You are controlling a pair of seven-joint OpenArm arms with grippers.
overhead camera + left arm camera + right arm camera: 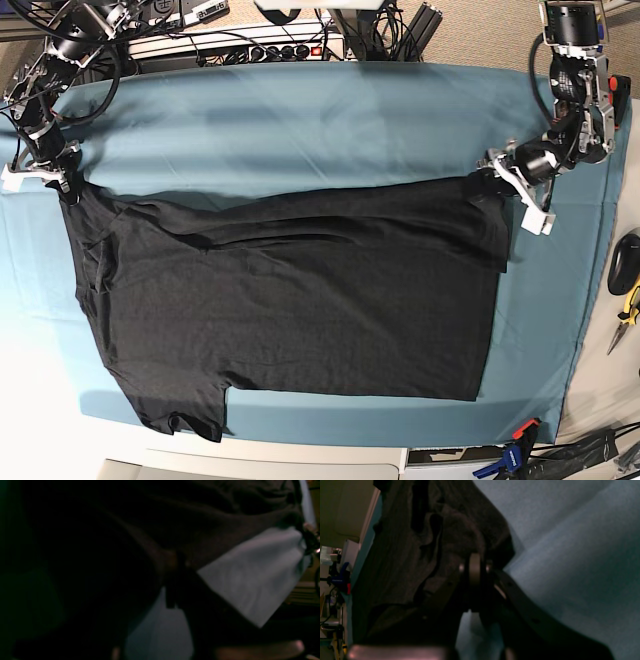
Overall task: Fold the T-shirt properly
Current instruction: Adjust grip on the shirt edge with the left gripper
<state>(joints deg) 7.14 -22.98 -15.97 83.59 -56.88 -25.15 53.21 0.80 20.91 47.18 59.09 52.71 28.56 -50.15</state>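
The dark charcoal T-shirt (300,290) lies spread on the teal cloth (300,120), plain side up, collar end at the left and hem at the right. My left gripper (492,176) is at the shirt's far right corner. In the left wrist view the gripper (175,565) is nearly shut and still closing, with a bunch of dark fabric (212,530) pinched between its jaws. My right gripper (65,186) is at the far left shoulder corner. The right wrist view shows this gripper (475,567) shut on a wrinkled fold of the T-shirt (407,555).
Cables and a power strip (250,45) run along the back edge. A mouse (622,262) and pliers (625,310) lie off the cloth at the right. A blue clamp (515,455) grips the front edge. Bare teal cloth (570,542) stretches behind the shirt.
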